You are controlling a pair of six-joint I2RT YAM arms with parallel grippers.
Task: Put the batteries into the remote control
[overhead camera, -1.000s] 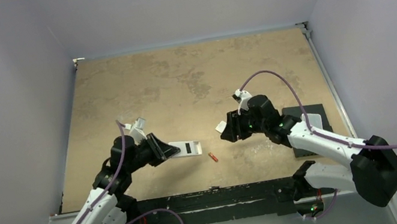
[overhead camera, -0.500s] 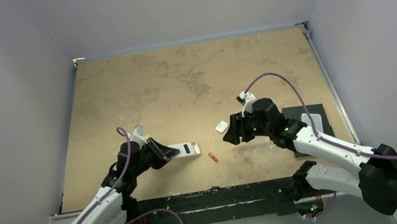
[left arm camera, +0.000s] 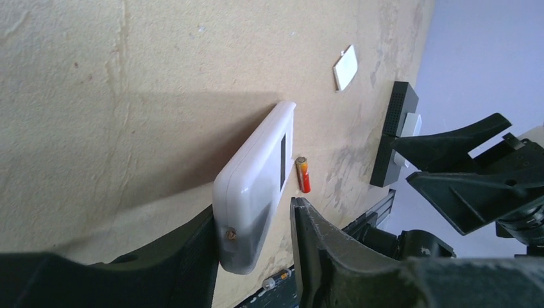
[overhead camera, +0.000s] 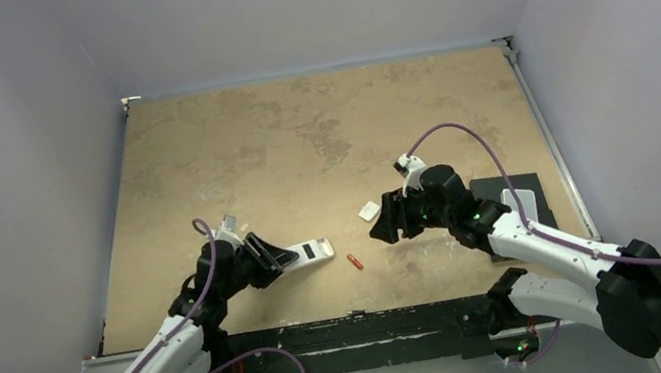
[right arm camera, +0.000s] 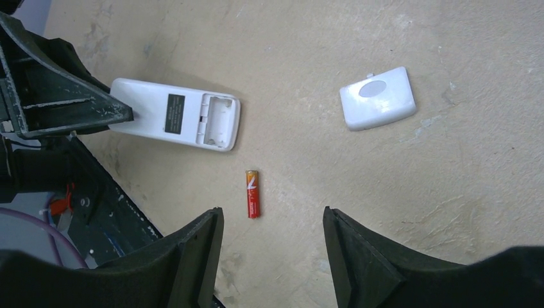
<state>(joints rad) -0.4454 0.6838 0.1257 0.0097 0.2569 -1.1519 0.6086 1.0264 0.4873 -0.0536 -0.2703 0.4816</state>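
The white remote control (overhead camera: 310, 251) is tilted back up, with its far end on the table and its near end still raised, its battery bay (right arm camera: 215, 119) uncovered and empty. My left gripper (overhead camera: 285, 255) straddles its near end. One finger rests against the remote's (left arm camera: 256, 186) side and the other stands off with a gap, so my left gripper (left arm camera: 253, 208) is open. A single red battery (overhead camera: 354, 262) lies loose just right of the remote. My right gripper (right arm camera: 272, 218) hovers open above the table, with the battery (right arm camera: 253, 193) just beyond its fingertips. Nothing sits between its fingers.
The small white battery cover (overhead camera: 369, 209) lies beyond the battery, and it shows in the right wrist view too (right arm camera: 377, 97). A black block (overhead camera: 511, 197) with a white piece on it sits at the right. The black frame rail (overhead camera: 360, 328) runs along the near edge.
My left gripper's jaws have parted from the remote and that arm has sunk and drawn back a little. The right gripper has opened wider and shifted slightly right.
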